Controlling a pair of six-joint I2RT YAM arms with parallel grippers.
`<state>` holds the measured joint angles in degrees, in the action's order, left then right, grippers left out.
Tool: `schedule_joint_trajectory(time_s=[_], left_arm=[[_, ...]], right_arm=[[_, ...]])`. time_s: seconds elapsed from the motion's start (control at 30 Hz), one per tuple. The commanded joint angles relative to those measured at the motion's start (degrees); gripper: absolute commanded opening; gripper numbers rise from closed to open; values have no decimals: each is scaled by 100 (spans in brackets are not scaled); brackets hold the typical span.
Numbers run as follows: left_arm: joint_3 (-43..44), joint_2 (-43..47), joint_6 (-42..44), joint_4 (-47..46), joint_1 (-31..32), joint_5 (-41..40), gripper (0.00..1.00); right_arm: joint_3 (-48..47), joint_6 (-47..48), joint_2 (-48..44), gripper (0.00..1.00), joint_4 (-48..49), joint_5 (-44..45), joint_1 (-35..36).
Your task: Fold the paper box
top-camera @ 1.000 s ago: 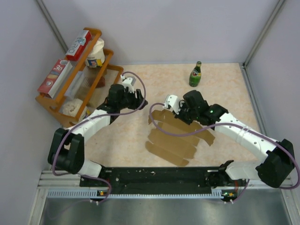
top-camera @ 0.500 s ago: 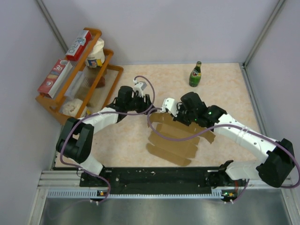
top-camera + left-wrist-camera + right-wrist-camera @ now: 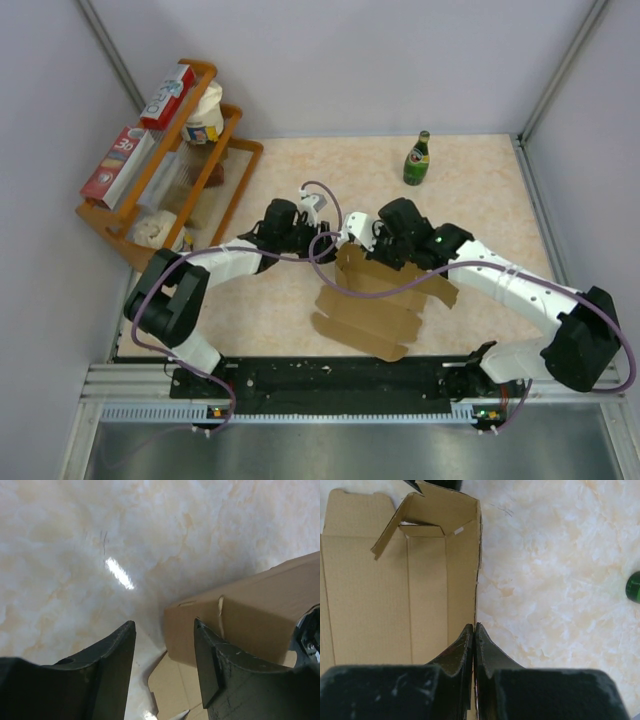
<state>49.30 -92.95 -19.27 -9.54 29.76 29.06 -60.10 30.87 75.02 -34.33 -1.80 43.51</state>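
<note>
While the right fingers [image 3: 468, 639] are pressing together on the edge of an upright side wall of the paper box [image 3: 427, 580], pinching it, the left fingers [image 3: 122, 652] are standing spread and gripping nothing, with a raised corner of the box showing just beyond their tips. The right wrist is sitting over the box's far end, the left close by, beside its far left corner. The box is lying mostly flat near the middle of the marbled surface [image 3: 480, 180], one wall and an end flap standing up. A green bottle [image 3: 417, 159] is standing well apart, toward the far edge.
</note>
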Motion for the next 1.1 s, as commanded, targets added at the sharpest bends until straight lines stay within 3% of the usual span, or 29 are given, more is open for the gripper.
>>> schedule_joint_trajectory(time_s=[0.0, 0.3, 0.63, 1.07], left_arm=[[-306, 171, 11, -241, 12, -58, 55], [-597, 295, 37, -285, 39, -172, 54], [-728, 365, 134, -390, 92, -111, 54], [-1879, 1050, 187, -2024, 109, -41, 54]], right_arm=[[-275, -73, 12, 0, 49, 145, 123], [-169, -231, 126, 0, 58, 637, 132], [-81, -564, 188, 0, 119, 443, 184], [147, -652, 267, 0, 119, 1226, 483]])
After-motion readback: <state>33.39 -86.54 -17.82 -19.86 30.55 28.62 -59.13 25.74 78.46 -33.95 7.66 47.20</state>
